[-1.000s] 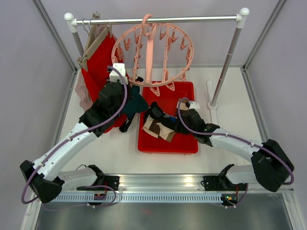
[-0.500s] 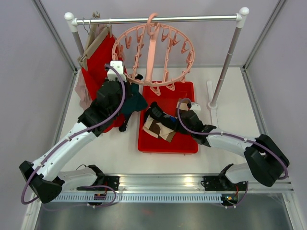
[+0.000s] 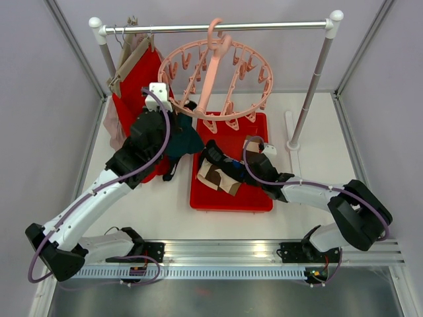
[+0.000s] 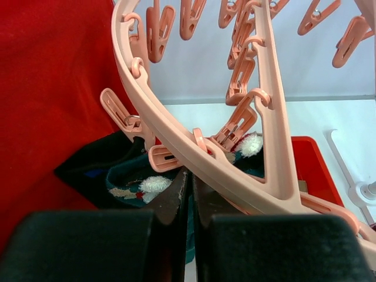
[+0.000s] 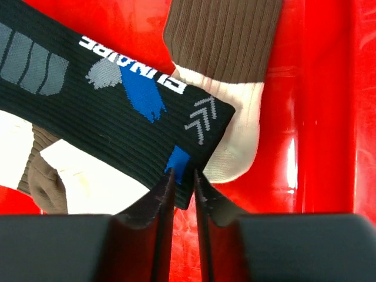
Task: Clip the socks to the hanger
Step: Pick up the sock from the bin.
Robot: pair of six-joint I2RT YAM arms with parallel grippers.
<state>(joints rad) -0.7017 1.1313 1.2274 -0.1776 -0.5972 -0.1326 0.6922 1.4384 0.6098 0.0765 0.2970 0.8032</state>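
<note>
The pale-pink ring hanger (image 3: 253, 61) hangs from the rail, tilted, its clip pegs dangling. My left gripper (image 3: 177, 122) is raised just under the ring's near-left edge (image 4: 176, 138), shut and empty, with a dark teal patterned sock (image 4: 126, 179) hanging behind it (image 3: 187, 140). One peg (image 4: 161, 158) hangs right in front of the fingertips. My right gripper (image 5: 183, 176) is down in the red tray (image 5: 329, 117), its fingers pinching the corner of a black sock with white lettering (image 5: 117, 117). Brown-and-cream socks (image 5: 223, 35) lie beside and under it (image 3: 218, 178).
A red cloth on a wooden hanger (image 3: 135, 86) hangs at the rail's left end, close beside my left arm. The rail (image 3: 277, 26) rests on two posts, the right one (image 3: 310, 99) standing next to the tray's (image 3: 261, 198) far right corner.
My right gripper's jaws have closed in on the black sock's corner. The hanger has swung and tilted to the right while my left gripper lifted slightly.
</note>
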